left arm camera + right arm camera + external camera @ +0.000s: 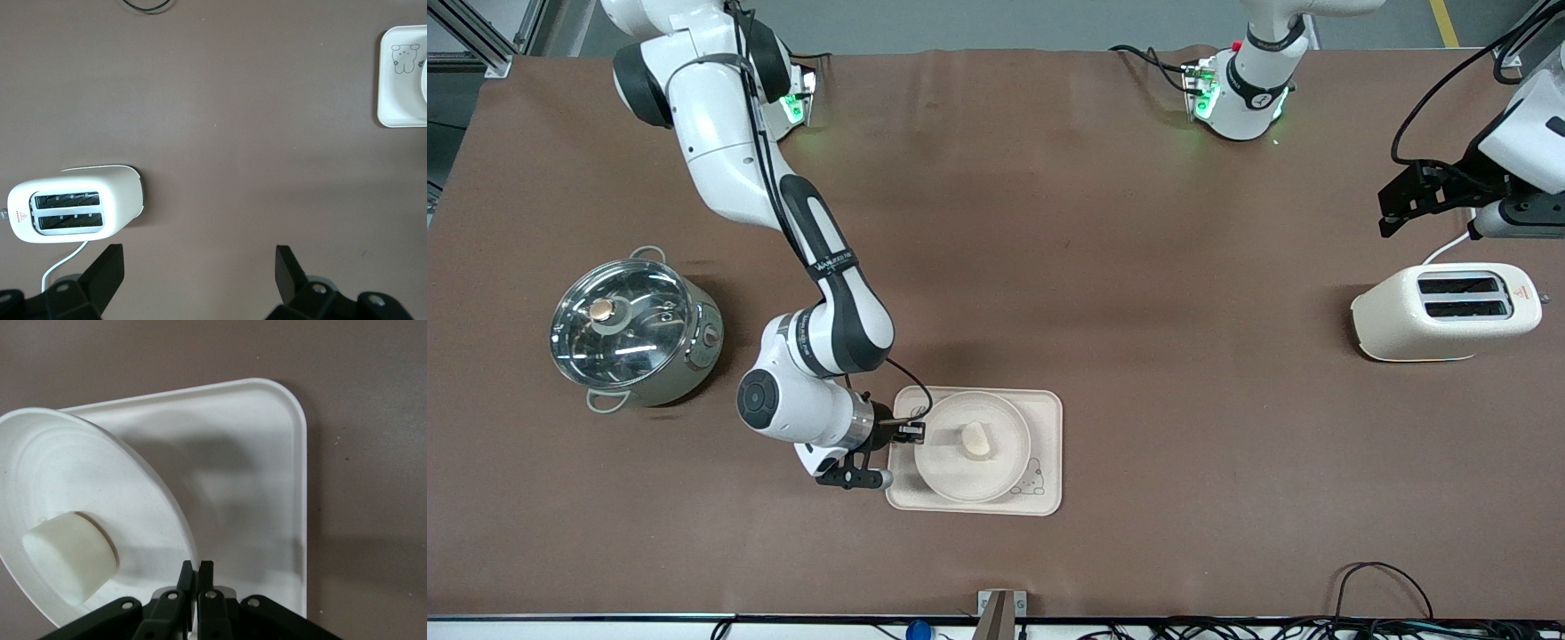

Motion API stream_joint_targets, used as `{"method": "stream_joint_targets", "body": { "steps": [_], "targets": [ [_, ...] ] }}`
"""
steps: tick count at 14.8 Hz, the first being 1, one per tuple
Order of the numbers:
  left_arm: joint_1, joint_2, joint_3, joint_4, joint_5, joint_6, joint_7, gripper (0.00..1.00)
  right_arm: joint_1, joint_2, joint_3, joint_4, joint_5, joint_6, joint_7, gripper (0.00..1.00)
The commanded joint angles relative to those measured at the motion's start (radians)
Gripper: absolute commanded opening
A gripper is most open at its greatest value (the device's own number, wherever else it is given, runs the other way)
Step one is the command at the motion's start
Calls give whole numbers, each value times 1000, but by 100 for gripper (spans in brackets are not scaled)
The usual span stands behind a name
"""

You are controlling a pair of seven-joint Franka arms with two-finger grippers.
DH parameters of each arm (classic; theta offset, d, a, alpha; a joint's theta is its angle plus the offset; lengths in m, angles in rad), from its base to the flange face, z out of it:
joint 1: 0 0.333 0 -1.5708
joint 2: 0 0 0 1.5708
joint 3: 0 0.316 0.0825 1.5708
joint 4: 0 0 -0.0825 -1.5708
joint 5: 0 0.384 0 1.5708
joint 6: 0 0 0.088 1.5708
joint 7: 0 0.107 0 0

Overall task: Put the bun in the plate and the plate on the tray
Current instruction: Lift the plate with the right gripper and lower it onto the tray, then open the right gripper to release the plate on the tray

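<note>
The round plate is over the rectangular tray, inside its outline. The bun lies in the middle of the plate. My right gripper is shut on the plate's rim at the side toward the right arm's end of the table. In the right wrist view the fingers pinch the rim of the plate. The bun is in the plate, which casts a shadow on the tray and looks slightly raised on the gripped side. My left gripper waits open and empty above the table, beside the toaster; it also shows in its own wrist view.
A steel pot with a glass lid stands toward the right arm's end. A cream toaster stands toward the left arm's end and shows in the left wrist view, as does a corner of the tray. Cables lie along the front edge.
</note>
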Motion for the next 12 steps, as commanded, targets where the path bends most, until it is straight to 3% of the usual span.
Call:
{"method": "stream_joint_targets", "body": {
  "steps": [1,5,6,7,8,9,10,12],
  "targets": [
    [1,9,6,26,-19,-22,13,100,-21,25,30,30,4,12,13,3],
    [4,9,6,26,-19,-22,8,100,-16,22,28,19,-9,5,-8,12],
    [4,11,6,26,-19,-22,7,100,-21,21,28,19,-9,1,-13,21],
    [3,9,6,26,-19,-22,5,100,-22,18,26,19,-13,0,-15,36],
    [3,9,6,26,-19,-22,7,100,-22,9,25,19,-37,0,-15,61],
    [4,9,6,26,-19,-22,7,100,-22,-4,25,19,-83,0,-15,95],
    [4,9,6,26,-19,-22,7,100,-22,-19,25,19,-144,-2,-15,100],
    [4,9,6,26,-19,-22,7,100,-24,-48,25,19,-229,-11,-16,100]
  ]
}}
